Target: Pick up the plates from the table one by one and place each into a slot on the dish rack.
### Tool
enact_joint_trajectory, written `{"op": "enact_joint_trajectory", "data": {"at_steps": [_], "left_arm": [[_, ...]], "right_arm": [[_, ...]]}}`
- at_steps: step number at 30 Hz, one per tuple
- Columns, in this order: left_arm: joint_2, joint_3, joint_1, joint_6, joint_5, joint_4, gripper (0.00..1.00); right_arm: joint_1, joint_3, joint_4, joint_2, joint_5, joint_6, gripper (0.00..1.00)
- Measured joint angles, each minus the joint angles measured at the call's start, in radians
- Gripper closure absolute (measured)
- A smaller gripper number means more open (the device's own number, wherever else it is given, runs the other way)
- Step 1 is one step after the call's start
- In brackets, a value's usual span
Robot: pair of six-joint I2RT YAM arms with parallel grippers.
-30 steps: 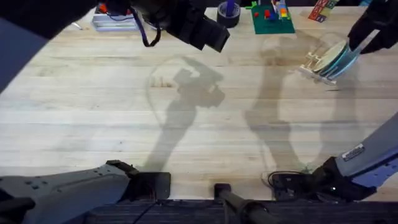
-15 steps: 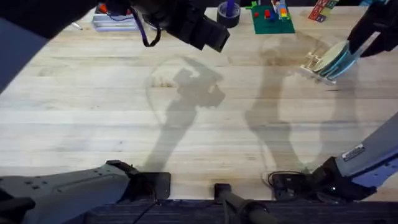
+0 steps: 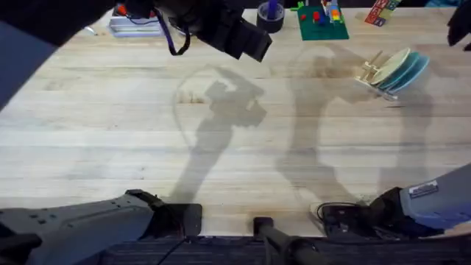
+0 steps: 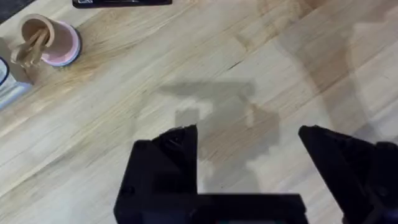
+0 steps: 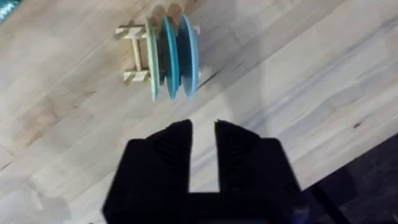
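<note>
dish rack [image 5: 134, 53] holds three plates [image 5: 171, 57] on edge | right pincer [image 5: 203, 138] narrow — empty | left pincer [image 4: 249, 149] wide

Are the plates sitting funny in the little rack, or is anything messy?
Nothing stands out. Three plates, pale yellow, teal and light blue, stand on edge side by side in the dish rack, which sits flat on the table. Nothing looks spilled or broken.

Three round plates [image 5: 171, 57] stand side by side in the small pale wooden dowel rack [image 5: 135, 55] on the surface's [image 3: 110, 132] far right.
</note>
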Motion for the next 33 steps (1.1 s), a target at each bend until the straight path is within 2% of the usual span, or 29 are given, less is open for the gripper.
{"op": "enact_joint_trajectory", "data": {"at_steps": [3,4,7,8,13,22,26,33], "left_arm": [[0.000,0.000,0.000,0.000,0.000,0.000,0.008],[0.000,0.000,0.000,0.000,0.000,0.000,0.006],[0.000,0.000,0.000,0.000,0.000,0.000,0.007],[0.000,0.000,0.000,0.000,0.000,0.000,0.007],[0.000,0.000,0.000,0.000,0.000,0.000,0.007],[0.000,0.000,0.000,0.000,0.000,0.000,0.006],[0.000,0.000,0.000,0.000,0.000,0.000,0.006],[0.000,0.000,0.000,0.000,0.000,0.000,0.008]], "right_arm": [[0.000,0.000,-0.034,-0.055,0.000,-0.006,0.579],[0.000,0.000,-0.044,-0.071,0.000,-0.005,0.479],[0.000,0.000,-0.064,-0.133,0.000,-0.008,0.052],[0.001,0.000,-0.067,-0.153,0.000,-0.007,0.022],[0.029,0.000,-0.079,-0.267,0.000,-0.007,0.009],[0.155,-0.019,-0.112,-0.459,-0.001,-0.006,0.006],[0.193,-0.127,-0.106,-0.566,-0.001,-0.001,0.007],[0.251,-0.449,-0.030,-0.812,-0.001,0.001,0.007]]}}
